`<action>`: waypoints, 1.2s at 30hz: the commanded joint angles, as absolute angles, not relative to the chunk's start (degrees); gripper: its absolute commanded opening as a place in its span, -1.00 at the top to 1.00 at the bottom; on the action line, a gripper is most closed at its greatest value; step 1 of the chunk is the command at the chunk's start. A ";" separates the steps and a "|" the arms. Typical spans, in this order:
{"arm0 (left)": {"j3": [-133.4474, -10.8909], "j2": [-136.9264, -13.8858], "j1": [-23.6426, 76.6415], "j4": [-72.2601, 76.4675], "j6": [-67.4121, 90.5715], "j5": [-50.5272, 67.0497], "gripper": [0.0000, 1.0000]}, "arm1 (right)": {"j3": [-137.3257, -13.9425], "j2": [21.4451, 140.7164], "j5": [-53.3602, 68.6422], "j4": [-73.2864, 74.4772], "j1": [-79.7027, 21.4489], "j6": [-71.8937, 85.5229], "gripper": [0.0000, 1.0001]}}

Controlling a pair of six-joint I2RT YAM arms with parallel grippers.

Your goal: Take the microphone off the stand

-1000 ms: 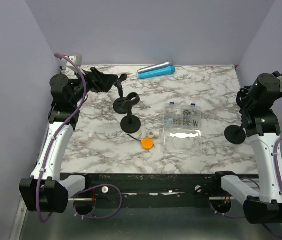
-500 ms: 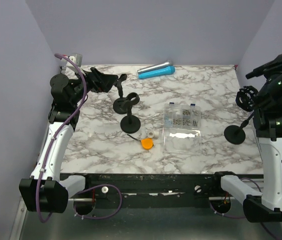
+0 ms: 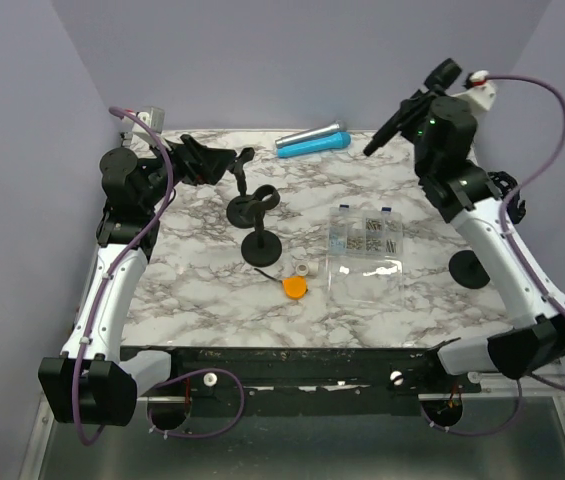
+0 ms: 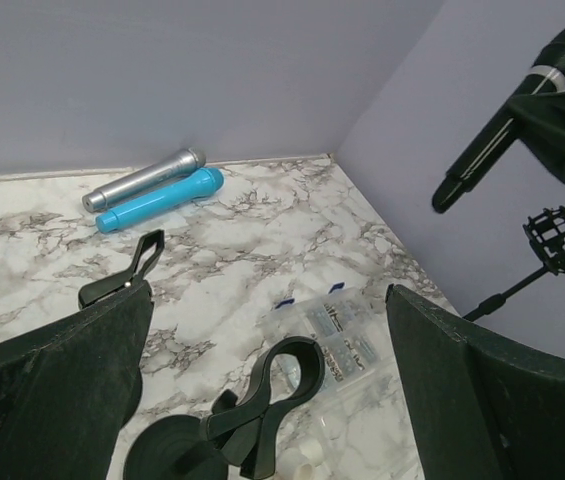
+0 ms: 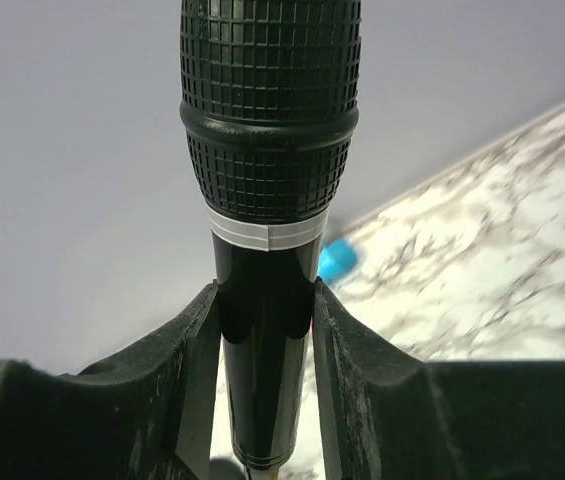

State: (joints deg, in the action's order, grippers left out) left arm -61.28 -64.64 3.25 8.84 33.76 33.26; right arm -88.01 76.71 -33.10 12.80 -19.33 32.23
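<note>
Black microphone (image 5: 269, 150) sits tight between the right jaws, stand (image 3: 464, 270) well below them; left jaws gape wide, holding nothing.

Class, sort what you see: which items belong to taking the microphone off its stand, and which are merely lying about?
Belongs to the job: black microphone, right gripper clamping it, shock-mount stand on the right.
Lying about: silver microphone, blue microphone, clip stand, clear parts box, orange cap.
</note>
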 commanded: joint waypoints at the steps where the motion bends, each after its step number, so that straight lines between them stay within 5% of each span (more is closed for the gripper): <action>1: -62.65 -64.38 2.45 8.72 33.00 33.93 -0.97 | -87.86 82.98 -37.14 9.85 -24.10 39.05 0.99; 10: -62.45 -64.60 0.56 9.74 34.95 35.01 -0.97 | -90.06 100.19 -38.98 13.42 -27.22 62.68 0.99; 18: -62.35 -64.60 0.53 9.60 34.50 34.74 -0.97 | -110.29 121.90 -35.74 35.98 -27.64 89.54 0.99; 36: -62.44 -65.74 -0.18 9.58 34.69 35.15 -0.97 | -115.05 138.23 -28.83 28.04 -25.55 104.13 0.90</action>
State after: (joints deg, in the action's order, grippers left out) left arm -61.28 -65.67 0.75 8.88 34.50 33.69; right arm -111.85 135.48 -29.15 29.30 -26.63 100.55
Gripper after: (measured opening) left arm 0.981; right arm 0.388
